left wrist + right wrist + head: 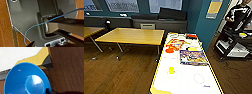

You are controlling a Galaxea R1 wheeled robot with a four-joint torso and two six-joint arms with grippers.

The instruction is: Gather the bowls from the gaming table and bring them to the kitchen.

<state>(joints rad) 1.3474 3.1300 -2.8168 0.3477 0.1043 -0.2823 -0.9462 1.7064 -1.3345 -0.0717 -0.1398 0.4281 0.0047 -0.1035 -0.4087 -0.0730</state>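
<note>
White worktop, head view: the gaming table (189,80) runs away from the camera, white-topped with yellow edge trim and faint circle marks.
Yellow thing: a small thing stands on the gaming table, near its left edge, apart from the other things on it.
Box on the gaming table: a flat printed box (193,57) lies toward the right edge, beyond the yellow thing; its lettering is too blurred to read.
Orange and red pieces: a colourful sheet (175,44) lies farther along the gaming table, with a red thing (191,36) at the far end.
Wooden table: it (132,36) stands left of the gaming table, well apart, on the wood floor (119,75).
Person: stands (239,15) far right of the gaming table, behind a dark cart (231,45).
Left wrist view: a thin blue cable (37,25) crosses the robot's own grey body; I cannot tell how the left gripper stands.
Right wrist view: the blue bowl (23,80) shows large, over the yellow corner of the gaming table (37,58) and the floor.
Right gripper: I cannot tell whether it is apart, together or clamped on the blue bowl.
</note>
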